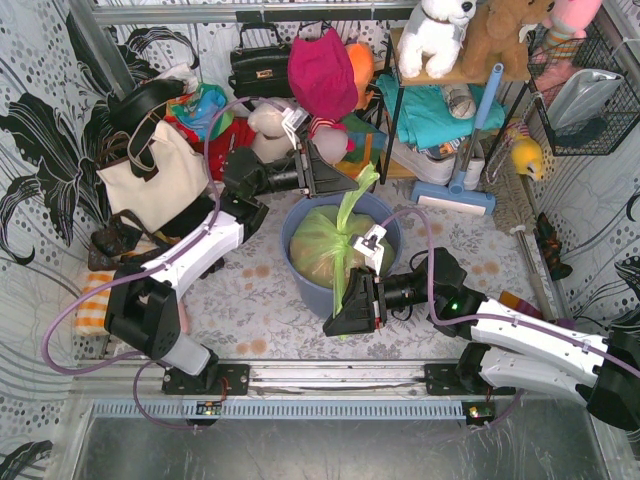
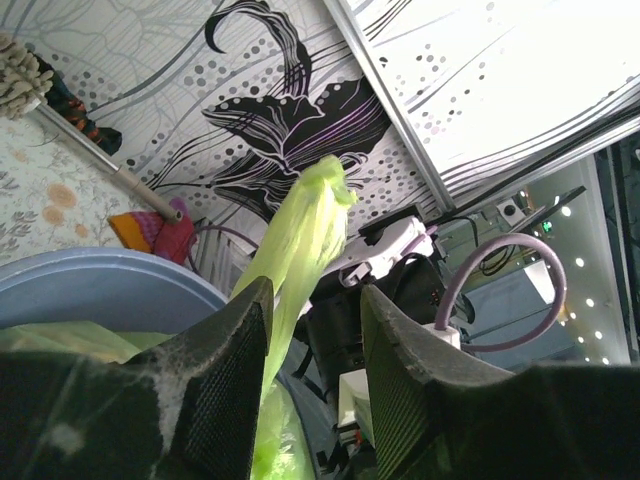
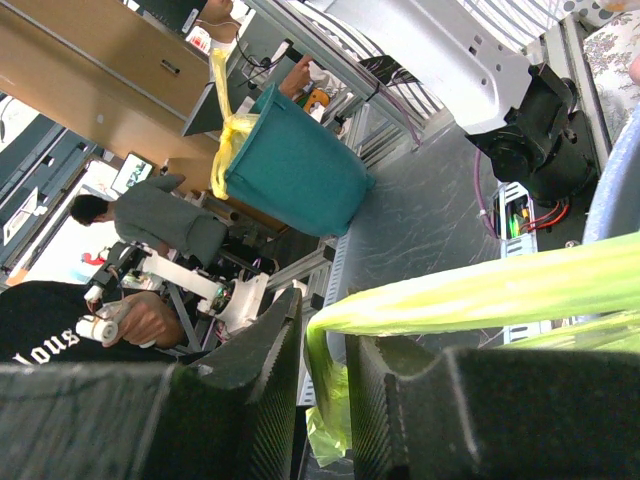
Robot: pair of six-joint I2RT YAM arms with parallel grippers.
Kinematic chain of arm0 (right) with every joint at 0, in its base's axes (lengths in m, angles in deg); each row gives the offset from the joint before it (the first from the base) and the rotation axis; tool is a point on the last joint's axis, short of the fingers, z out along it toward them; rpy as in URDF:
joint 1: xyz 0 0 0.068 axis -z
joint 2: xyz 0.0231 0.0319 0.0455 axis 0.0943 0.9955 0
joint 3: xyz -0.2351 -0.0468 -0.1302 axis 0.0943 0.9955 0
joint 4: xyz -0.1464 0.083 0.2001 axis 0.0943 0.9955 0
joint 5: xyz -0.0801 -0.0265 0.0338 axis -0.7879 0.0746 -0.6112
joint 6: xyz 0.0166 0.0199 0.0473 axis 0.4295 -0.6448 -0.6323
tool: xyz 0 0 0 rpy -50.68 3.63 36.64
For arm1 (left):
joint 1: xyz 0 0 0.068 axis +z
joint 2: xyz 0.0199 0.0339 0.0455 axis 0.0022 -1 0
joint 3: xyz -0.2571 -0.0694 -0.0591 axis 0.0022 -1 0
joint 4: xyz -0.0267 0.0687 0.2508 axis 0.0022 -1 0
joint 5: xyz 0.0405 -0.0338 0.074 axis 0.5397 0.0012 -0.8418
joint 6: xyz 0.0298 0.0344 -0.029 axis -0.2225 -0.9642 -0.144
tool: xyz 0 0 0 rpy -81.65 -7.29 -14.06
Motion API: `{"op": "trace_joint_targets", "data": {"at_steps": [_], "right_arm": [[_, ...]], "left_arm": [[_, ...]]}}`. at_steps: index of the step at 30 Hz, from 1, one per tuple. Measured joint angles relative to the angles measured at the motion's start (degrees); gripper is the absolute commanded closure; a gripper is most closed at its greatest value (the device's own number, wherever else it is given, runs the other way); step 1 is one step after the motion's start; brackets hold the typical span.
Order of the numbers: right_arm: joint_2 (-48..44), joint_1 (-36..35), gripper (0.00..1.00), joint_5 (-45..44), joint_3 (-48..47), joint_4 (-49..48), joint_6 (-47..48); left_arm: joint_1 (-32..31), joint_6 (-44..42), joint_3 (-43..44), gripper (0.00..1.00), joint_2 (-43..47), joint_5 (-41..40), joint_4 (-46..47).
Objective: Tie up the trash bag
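Top view: A round blue-grey bin (image 1: 305, 295) stands at the centre of a table (image 1: 250, 300) covered in flowered cloth. The lime-green trash bag (image 1: 318, 245) sits inside the bin, bulging with tan paper that shows through the plastic. Its neck is bunched at about the bin's middle. From there one strip rises toward 12 o'clock and another runs down over the bin's rim toward 6 o'clock. The left gripper (image 1: 348, 183) reaches in from 10 o'clock, and its tips are just beside the upper strip. The right gripper (image 1: 342, 318) comes in from 4 o'clock and sits at the bin's near wall, on the lower strip. A cream tote bag (image 1: 150, 180) lies at 10 o'clock. Stuffed toys (image 1: 440, 30) crowd a shelf at 1 o'clock.

Left wrist view: The left gripper (image 2: 315, 295) has its jaws released, with a wide gap between the two black fingers. The trash bag's strip (image 2: 300, 240) stands up through that gap. It lies along the inner face of the finger at 9 o'clock and is apart from the other finger, and its crumpled tip points to 12 o'clock. The bin's rim (image 2: 100, 275) curves at 9 o'clock.

Right wrist view: The right gripper (image 3: 325, 325) is slightly open around a strip of the trash bag (image 3: 480, 290). The narrow slot between the fingers is filled with green plastic. The strip stretches out toward 3 o'clock, and a loose bunch hangs at 6 o'clock. A teal bin (image 3: 290, 165) with a yellow liner stands in the background at 11 o'clock.
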Motion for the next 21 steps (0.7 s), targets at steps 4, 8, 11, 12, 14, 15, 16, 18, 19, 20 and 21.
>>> {"op": "trace_joint_targets", "data": {"at_steps": [4, 8, 11, 12, 14, 15, 16, 18, 19, 20, 21], "right_arm": [[0.0, 0.0, 0.76, 0.0, 0.0, 0.0, 0.0], [0.0, 0.0, 0.76, 0.0, 0.0, 0.0, 0.0], [0.0, 0.0, 0.78, 0.0, 0.0, 0.0, 0.0], [0.0, 0.0, 0.8, 0.0, 0.0, 0.0, 0.0], [0.0, 0.0, 0.85, 0.0, -0.2, 0.0, 0.0], [0.0, 0.0, 0.86, 0.0, -0.3, 0.0, 0.0], [0.0, 0.0, 0.87, 0.0, -0.4, 0.0, 0.0], [0.2, 0.0, 0.91, -0.1, -0.6, -0.2, 0.0], [0.4, 0.0, 0.93, -0.2, -0.7, -0.3, 0.0], [0.5, 0.0, 0.95, -0.2, -0.8, -0.3, 0.0], [0.7, 0.0, 0.96, -0.2, -0.9, -0.5, 0.0]], "left_arm": [[0.0, -2.3, 0.0, 0.51, -0.2, 0.5, -2.8], [0.0, -7.7, 0.0, 0.51, 0.0, 0.4, -9.3], [0.0, -13.5, 0.1, 0.53, 0.6, -0.6, -17.2], [0.0, -15.5, 0.3, 0.58, 0.8, -1.1, -20.0], [-0.1, -19.5, 1.2, 0.66, 0.9, -2.4, -25.8], [-0.1, -21.2, 1.7, 0.68, 0.9, -3.1, -28.3], [-0.1, -22.6, 2.1, 0.69, 0.9, -4.0, -30.5], [-0.4, -25.5, 3.3, 0.76, 0.9, -5.7, -34.8], [-0.5, -26.9, 4.0, 0.82, 0.9, -6.5, -36.9], [-0.6, -27.9, 4.7, 0.87, 0.9, -7.4, -38.6], [-0.8, -28.9, 5.5, 0.9, 0.9, -8.2, -40.2]]}}
